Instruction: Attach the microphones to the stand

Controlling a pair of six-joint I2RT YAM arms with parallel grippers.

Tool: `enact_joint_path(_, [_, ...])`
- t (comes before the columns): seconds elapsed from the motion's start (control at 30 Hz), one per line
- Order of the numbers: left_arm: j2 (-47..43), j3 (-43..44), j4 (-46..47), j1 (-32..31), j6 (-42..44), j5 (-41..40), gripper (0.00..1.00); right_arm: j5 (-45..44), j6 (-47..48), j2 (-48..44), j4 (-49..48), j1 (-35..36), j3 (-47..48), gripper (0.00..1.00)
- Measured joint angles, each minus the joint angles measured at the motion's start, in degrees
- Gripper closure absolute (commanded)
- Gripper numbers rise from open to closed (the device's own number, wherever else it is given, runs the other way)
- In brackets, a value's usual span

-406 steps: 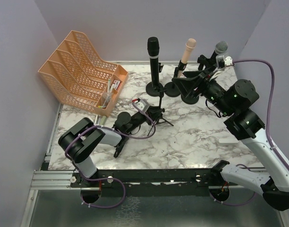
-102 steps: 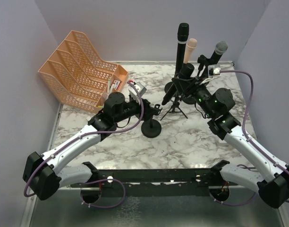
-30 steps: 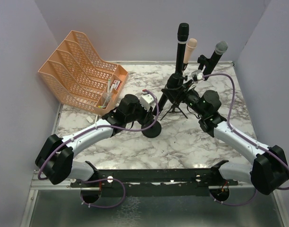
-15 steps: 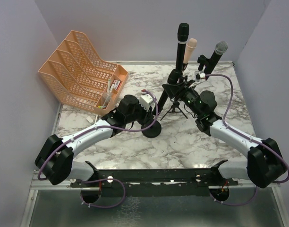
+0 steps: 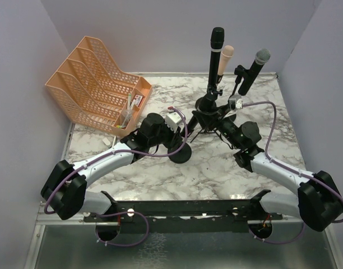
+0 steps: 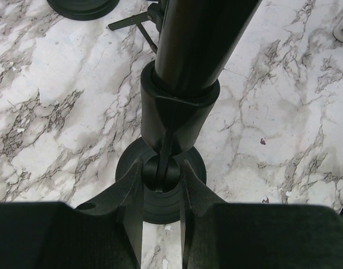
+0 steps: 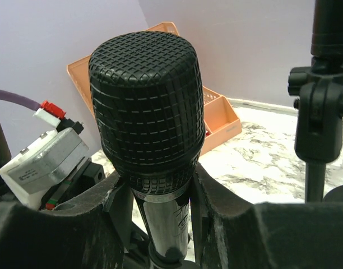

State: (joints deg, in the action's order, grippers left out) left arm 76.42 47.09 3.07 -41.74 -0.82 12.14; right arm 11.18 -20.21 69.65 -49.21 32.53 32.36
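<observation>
Two pincers are at work near the middle of the table (image 5: 160, 174), and both are clamped. The left pincer (image 6: 162, 168) is closed on the thin stem of one stand (image 6: 177, 120), just under its cup-shaped holder. The right pincer (image 7: 160, 188) grips one black microphone (image 7: 146, 106) by the neck, a finger pressed to each side just under the mesh head. The left wrist view shows the lower end of this microphone's dark body sitting in the stand's cup-shaped holder, so microphone and stand are touching.

Four microphones can be counted in all. Besides the held one, three rise close together by the far edge of the table: one tall black microphone (image 5: 217, 42), one pink microphone (image 5: 226, 54) just to its right, and one grey-headed microphone (image 5: 260, 58) further right, leaning. The arms hide most of what holds them up, so how many stands carry them cannot be told. The left wrist view shows one second round foot (image 6: 82, 5) and the legs of one tripod (image 6: 135, 21) behind the gripped stand. The right wrist view shows one stand clamp (image 7: 320, 112) under a dark microphone body.

One orange rack (image 5: 90, 73) stands at the far left corner of the table, with a few small items in its low front compartment.
</observation>
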Motion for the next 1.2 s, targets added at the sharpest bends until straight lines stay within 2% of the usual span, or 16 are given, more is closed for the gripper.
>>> enact_joint_path(0.13, [-0.04,-0.04,-0.02,-0.02,-0.11,-0.28,1.00,-1.01,-1.40,-0.81,-0.79,0.00,-0.90,0.99])
enact_joint_path(0.33, [-0.07,-0.04,0.00,-0.02,-0.81,-0.72,1.00,-1.09,-2.82,2.99,1.18,0.00,1.68,0.99])
enact_joint_path(0.47, [-0.07,-0.07,0.02,0.00,-1.44,-1.11,1.00,-0.42,-0.17,5.66,5.68,0.00,4.72,0.99])
enact_joint_path(0.63, [-0.09,-0.09,0.07,0.04,-2.01,-1.38,1.00,0.48,1.20,6.84,6.12,0.00,5.20,0.99])
enact_joint_path(0.9, [-0.24,-0.68,1.14,0.02,-3.17,-1.81,1.00,0.83,0.76,8.90,-0.72,0.00,2.32,0.99])
enact_joint_path(1.2, [-0.37,-1.60,2.86,-0.02,-3.54,-2.03,1.00,0.94,0.66,9.27,-2.93,0.00,0.70,0.99])
